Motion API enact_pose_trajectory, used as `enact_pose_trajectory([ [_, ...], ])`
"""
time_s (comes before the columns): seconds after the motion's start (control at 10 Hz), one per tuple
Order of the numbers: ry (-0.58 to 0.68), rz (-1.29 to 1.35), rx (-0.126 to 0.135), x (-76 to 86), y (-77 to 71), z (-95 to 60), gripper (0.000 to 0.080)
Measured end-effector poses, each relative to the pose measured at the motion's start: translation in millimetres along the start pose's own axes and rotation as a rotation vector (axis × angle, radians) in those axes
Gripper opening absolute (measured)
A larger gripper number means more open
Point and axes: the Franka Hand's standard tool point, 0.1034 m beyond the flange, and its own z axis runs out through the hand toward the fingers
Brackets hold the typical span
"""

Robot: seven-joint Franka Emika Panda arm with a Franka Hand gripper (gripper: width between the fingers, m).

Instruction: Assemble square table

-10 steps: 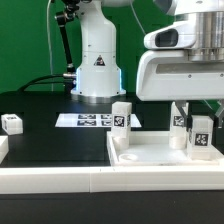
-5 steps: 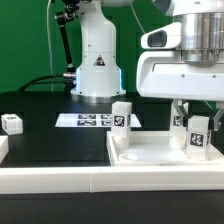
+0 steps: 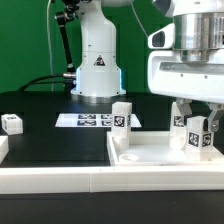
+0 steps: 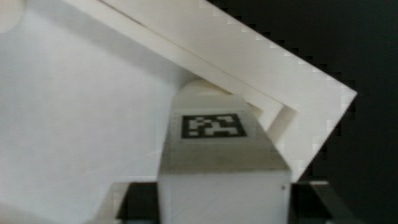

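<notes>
Tool [image 3: 197,120] pinching one peg leg [image 3: 200,138]
You see the peg leg upright between the tool's fingers, directly below the tool, at the corner of the square top [image 3: 150,156] on the exterior view's right.

Green backdrop [image 3: 25,40] behind, black tabletop [image 3: 40,140] in even light; dark cables [image 3: 35,84] along its far edge

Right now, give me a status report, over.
Pincer shut on table leg, upright at tabletop corner. Second leg standing on tabletop. Nothing in the way.
</notes>
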Motion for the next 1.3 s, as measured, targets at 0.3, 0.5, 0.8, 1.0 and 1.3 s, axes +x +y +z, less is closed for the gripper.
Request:
enact_pose_trajectory([
  [0.3,-0.001,0.259,0.003,-1.0,-0.2,-0.2,0.029],
  [0.5,-0.006,0.334,0.004,-0.5,-0.2,-0.3,0.029],
  [0.8,-0.006,0.338,0.004,-0.8,-0.3,-0.1,0.0406],
  [1.0,-0.007,0.25,0.0,-1.8,-0.9,-0.8,0.0541],
  [1.3,-0.012,0.048,-0.02,-6.0,-2.2,-2.6,0.0643],
])
